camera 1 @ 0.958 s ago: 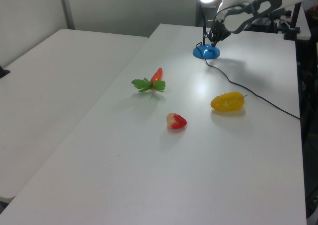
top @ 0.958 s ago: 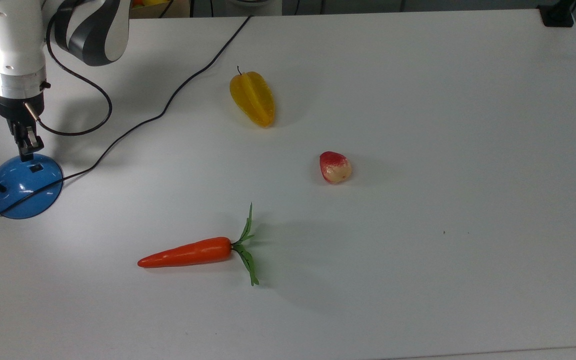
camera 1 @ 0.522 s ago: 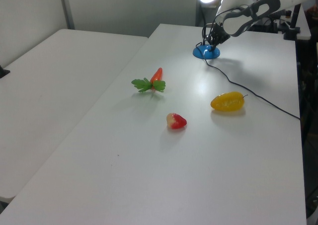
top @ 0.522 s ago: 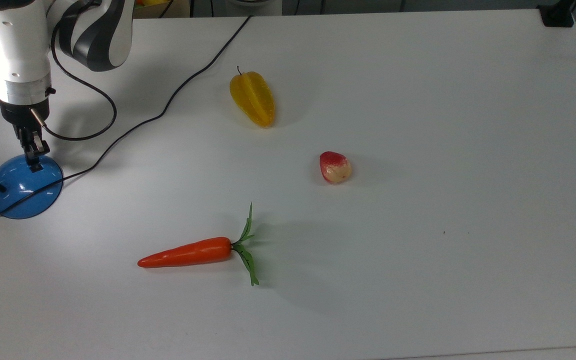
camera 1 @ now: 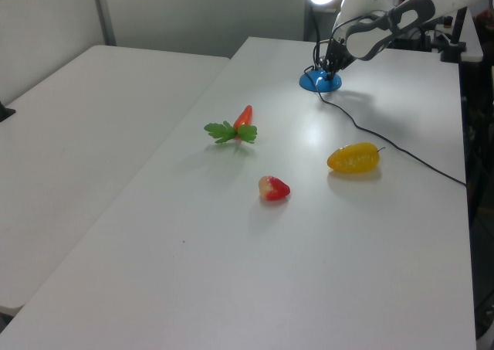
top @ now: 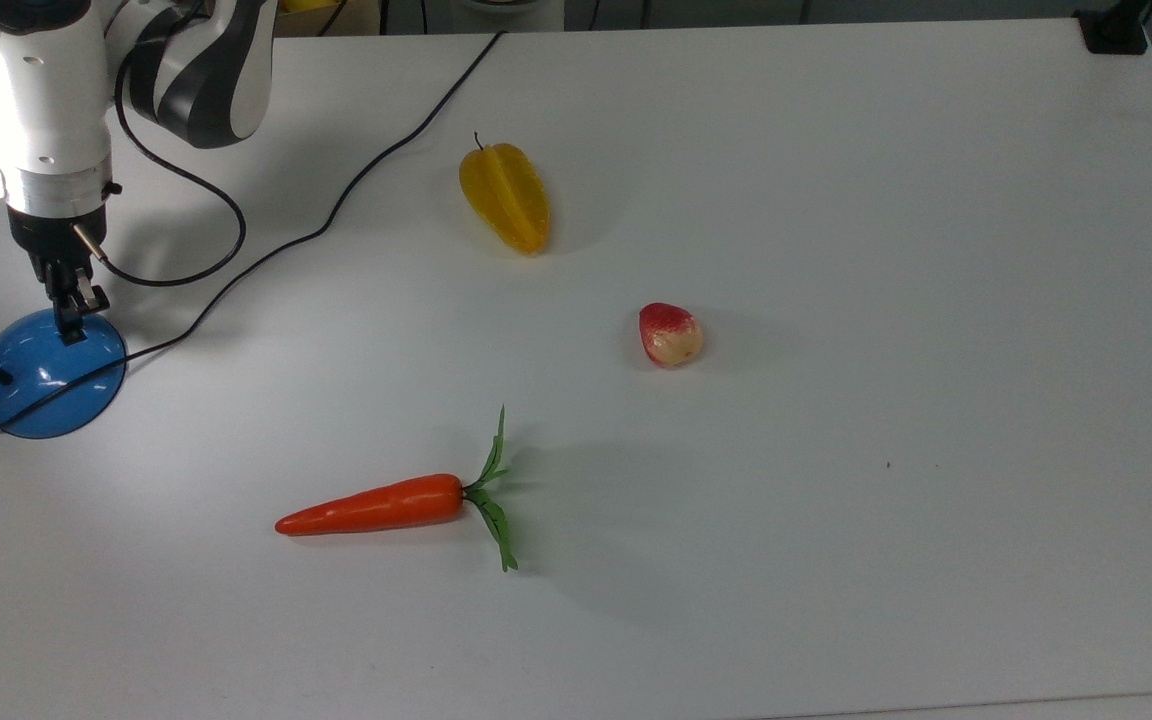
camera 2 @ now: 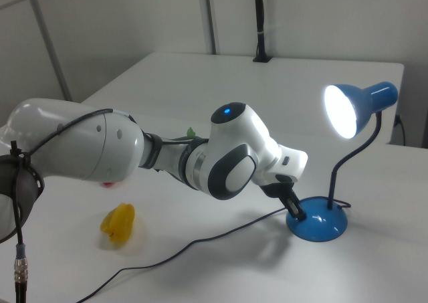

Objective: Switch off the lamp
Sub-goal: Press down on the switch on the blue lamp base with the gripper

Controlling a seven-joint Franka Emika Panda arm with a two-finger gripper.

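A blue lamp stands on the white desk at the right view's right. Its dome base lies flat, a thin black stem rises from it and curves up to a blue shade, and the bulb inside shines bright white. The arm reaches in from the right view's left, white with dark grey joints and a small blue light on top. Its tool points down and its tip touches the left side of the base. A yellow fruit lies on the desk near the lower left. A black cord runs across the desk under the arm toward the base.
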